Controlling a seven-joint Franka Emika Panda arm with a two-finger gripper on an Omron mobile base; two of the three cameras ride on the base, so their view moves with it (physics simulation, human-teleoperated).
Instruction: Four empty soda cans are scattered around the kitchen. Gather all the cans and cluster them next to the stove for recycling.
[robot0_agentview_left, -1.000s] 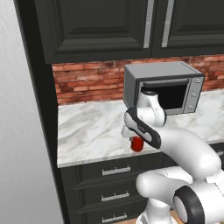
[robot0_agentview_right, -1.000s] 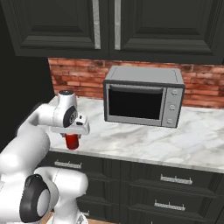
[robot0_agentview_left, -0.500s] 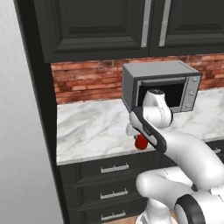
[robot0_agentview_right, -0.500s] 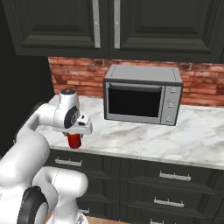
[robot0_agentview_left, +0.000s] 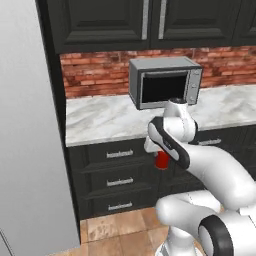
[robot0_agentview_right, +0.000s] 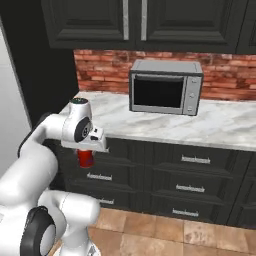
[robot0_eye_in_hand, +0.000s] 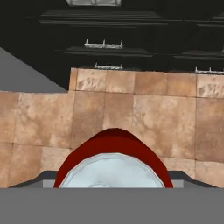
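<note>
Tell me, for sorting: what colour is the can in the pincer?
Red with a silver top; hand view shows it best.

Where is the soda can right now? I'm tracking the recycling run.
The soda can hangs in the gripper, off the counter, before the dark drawers left of the microwave, above the tiled floor.

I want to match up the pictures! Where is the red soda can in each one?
Left base view: soda can hangs under the end effector, center, before the drawers.
Right base view: can lower left, below the counter edge.
Hand view: can bottom center, over tile floor.
Shared landmark: microwave in both base views.
</note>
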